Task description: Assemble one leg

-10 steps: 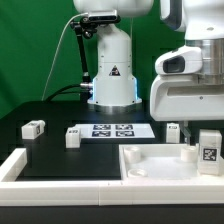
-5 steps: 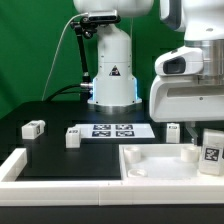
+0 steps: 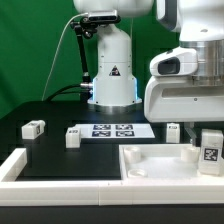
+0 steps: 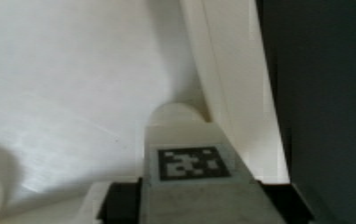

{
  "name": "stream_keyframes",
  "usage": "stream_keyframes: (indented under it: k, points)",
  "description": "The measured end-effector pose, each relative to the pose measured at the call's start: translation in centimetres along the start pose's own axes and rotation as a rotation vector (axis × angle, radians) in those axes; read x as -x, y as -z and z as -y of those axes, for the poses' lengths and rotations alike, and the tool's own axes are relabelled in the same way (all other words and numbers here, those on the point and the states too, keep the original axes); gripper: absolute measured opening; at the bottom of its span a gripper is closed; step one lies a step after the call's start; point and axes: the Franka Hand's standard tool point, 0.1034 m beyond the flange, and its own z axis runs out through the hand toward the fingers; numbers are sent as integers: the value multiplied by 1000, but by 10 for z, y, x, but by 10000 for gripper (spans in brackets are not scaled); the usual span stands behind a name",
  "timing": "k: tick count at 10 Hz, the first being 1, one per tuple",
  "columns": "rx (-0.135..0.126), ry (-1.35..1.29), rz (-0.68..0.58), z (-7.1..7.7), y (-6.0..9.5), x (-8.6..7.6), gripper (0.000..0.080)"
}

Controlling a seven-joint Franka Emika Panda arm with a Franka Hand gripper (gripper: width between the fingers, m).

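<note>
The leg (image 3: pixel 210 150), a small white block with a black-and-white tag, stands upright over the right part of the white panel (image 3: pixel 150 160) in the exterior view. My gripper (image 3: pixel 205 134) comes down on it from above. In the wrist view my gripper (image 4: pixel 196 198) is shut on the leg (image 4: pixel 193 150); dark fingers (image 4: pixel 129 198) press both its sides. The panel's flat face (image 4: pixel 68 100) and raised rim (image 4: pixel 219 60) lie right under the leg. Whether the leg's lower end touches the panel is hidden.
Other loose legs lie on the black table: one at the exterior view's left (image 3: pixel 33 128), one next to the marker board (image 3: pixel 72 136), one behind the panel (image 3: pixel 173 130). The marker board (image 3: pixel 112 129) lies mid-table. The arm's base (image 3: pixel 112 70) stands behind it.
My hand has shifted slightly toward the exterior view's left. It has just closed on the leg, which is still at nearly the same spot over the panel.
</note>
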Motion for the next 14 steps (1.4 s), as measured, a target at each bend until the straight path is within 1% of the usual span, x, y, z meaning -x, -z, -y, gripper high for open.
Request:
stream_keyframes:
  k: [1, 2, 3, 4, 6, 7, 9, 10, 12, 14]
  points:
    - [-3, -37, -1, -2, 0, -1, 296]
    - [-9, -146, -11, 0, 0, 0, 294]
    - [-24, -301, -21, 1, -3, 1, 294]
    - [-41, -402, -30, 0, -4, 1, 294]
    - [-87, -595, -44, -1, -5, 0, 294]
    - [-100, -687, -50, -1, -5, 1, 294]
    - [-147, -938, -50, -1, -5, 1, 294]
    - [-160, -1021, -45, 0, -6, 2, 294]
    - [-188, -1268, -5, 9, -7, 6, 294]
    - [-218, -1408, 21, 9, -7, 6, 294]
